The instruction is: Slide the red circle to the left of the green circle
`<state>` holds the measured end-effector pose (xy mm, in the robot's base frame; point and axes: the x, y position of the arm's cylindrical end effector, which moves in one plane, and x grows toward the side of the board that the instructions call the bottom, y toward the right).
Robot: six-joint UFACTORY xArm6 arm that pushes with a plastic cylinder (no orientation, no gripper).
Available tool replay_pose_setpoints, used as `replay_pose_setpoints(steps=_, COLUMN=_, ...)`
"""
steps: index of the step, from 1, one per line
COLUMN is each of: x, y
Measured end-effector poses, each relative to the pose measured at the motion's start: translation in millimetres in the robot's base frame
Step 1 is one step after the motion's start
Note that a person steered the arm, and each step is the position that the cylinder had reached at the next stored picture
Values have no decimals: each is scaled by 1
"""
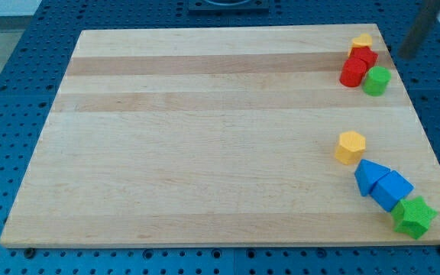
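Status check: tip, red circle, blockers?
My tip off board, top right. Red circle block touching green circle block, on its left. Second red block crowds behind.

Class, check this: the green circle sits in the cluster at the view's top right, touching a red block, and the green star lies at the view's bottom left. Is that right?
Not quite. The green star lies at the view's bottom right, beside the blue blocks, as the camera view shows. The green circle does sit at the top right, touching a red block.
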<state>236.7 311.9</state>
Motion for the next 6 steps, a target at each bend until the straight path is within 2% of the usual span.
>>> replay_pose_setpoints(steps=1, x=-44, y=-11)
replay_pose_setpoints(steps=2, x=-36, y=-32)
replay_pose_setpoints(steps=3, x=-3, y=-73)
replay_pose_setpoints(steps=4, x=12, y=-98)
replay_pose_setpoints(steps=5, x=47, y=-116)
replay_pose_setpoints(steps=6, x=106, y=-126)
